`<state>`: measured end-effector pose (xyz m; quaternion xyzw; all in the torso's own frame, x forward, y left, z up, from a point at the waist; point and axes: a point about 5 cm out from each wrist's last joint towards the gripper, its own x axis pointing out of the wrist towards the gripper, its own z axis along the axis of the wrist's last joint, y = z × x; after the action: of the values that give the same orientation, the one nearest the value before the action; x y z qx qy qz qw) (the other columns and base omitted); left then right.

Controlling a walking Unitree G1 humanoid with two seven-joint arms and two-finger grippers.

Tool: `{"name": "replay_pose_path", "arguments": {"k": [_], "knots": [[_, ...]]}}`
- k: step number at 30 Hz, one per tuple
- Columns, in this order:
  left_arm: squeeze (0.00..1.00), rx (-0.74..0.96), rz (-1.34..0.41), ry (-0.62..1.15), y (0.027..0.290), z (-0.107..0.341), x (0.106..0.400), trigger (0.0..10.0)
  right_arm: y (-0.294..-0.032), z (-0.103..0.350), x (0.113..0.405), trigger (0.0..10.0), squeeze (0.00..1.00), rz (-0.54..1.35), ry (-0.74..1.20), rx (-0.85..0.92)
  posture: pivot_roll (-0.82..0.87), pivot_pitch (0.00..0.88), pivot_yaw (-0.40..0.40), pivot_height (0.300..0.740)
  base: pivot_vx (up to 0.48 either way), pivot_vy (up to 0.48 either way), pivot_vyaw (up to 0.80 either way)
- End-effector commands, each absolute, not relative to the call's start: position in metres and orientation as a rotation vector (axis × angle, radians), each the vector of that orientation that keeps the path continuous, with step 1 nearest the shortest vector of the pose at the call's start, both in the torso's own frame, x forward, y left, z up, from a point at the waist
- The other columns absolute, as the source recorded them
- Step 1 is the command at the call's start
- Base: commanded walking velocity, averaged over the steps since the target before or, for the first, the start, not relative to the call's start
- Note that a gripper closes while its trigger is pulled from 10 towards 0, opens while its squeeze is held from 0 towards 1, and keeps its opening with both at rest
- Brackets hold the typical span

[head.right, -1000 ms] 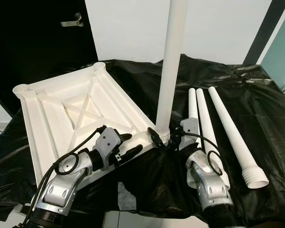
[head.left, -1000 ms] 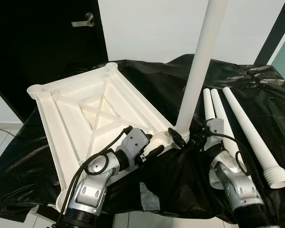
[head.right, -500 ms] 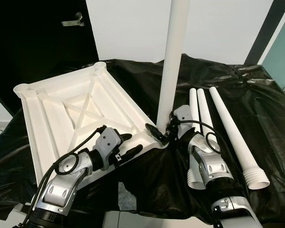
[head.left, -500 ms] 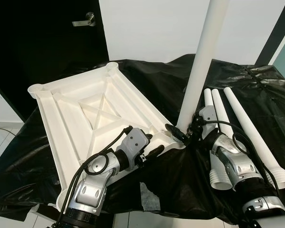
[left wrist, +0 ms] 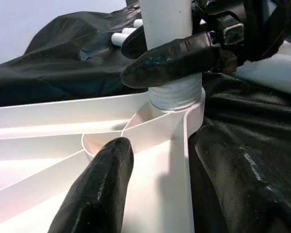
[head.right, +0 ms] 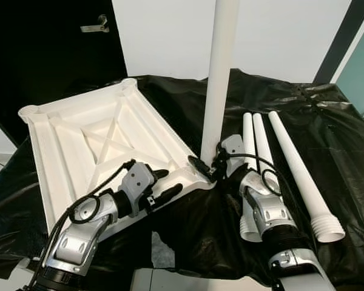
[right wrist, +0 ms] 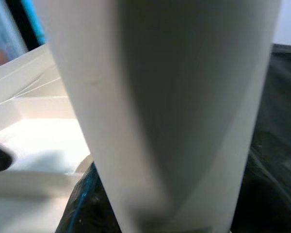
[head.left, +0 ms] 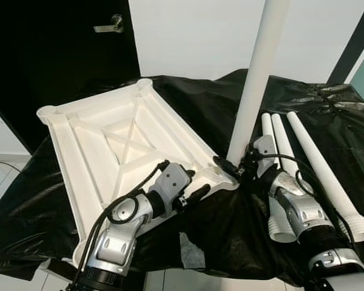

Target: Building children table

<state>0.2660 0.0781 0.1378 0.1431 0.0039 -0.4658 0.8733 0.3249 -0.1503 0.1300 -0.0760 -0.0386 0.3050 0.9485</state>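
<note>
**One leg going in, three more to go**

The white tabletop [head.left: 121, 151] is laid upside down on the black sheet [head.left: 188, 109], ribs up. One white leg [head.left: 258, 79] is stood upright in the near corner socket [left wrist: 177, 104], the one closest to the right arm. The threaded end is seen partly above the socket rim in the left wrist view, so it's judged not fully screwed home yet (hard to be sure from here).

The right gripper [head.right: 209, 165] is clamped around the base of that leg, fingers [left wrist: 174, 58] wrapped on it just above the thread. The left gripper [head.left: 191, 189] is rested on the near edge of the tabletop with its fingers spread apart, nothing held between them, probably to steady the slab.

Three spare legs [head.left: 303, 163] are lined up side by side on the sheet to the right, untouched, and three corner sockets are left unfilled.

Compared with a second ago, the right wrist is rolled over around the leg, which reads as a turn being given. The left arm is unchanged
</note>
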Motion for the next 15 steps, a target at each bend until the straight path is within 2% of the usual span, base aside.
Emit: {"name": "replay_pose_path", "arguments": {"k": [1, 6, 12, 15], "knots": [[0.0, 0.308, -0.875, 0.006, 0.081, 0.136, 0.268, 10.0, -0.157, 0.116, 0.321, 10.0, 0.0, 0.541, -0.01, -0.186, 0.03, 0.0, -0.027, 0.74, 0.0, 0.0, 0.0], [0.0, 0.307, -0.878, 0.008, 0.08, 0.136, 0.267, 10.0, -0.155, 0.113, 0.318, 10.0, 0.0, 0.46, 0.002, -0.161, 0.03, 0.0, -0.025, 0.74, 0.0, 0.0, 0.0], [0.0, 0.304, -0.89, 0.015, 0.079, 0.135, 0.265, 10.0, -0.136, 0.1, 0.305, 10.0, 0.0, 0.137, 0.024, -0.105, 0.03, 0.0, -0.022, 0.74, 0.0, 0.0, 0.0], [0.0, 0.303, -0.892, 0.015, 0.079, 0.135, 0.265, 10.0, -0.131, 0.099, 0.302, 10.0, 0.0, 0.085, 0.028, -0.09, 0.02, 0.0, -0.021, 0.74, 0.0, 0.0, 0.0]]}}
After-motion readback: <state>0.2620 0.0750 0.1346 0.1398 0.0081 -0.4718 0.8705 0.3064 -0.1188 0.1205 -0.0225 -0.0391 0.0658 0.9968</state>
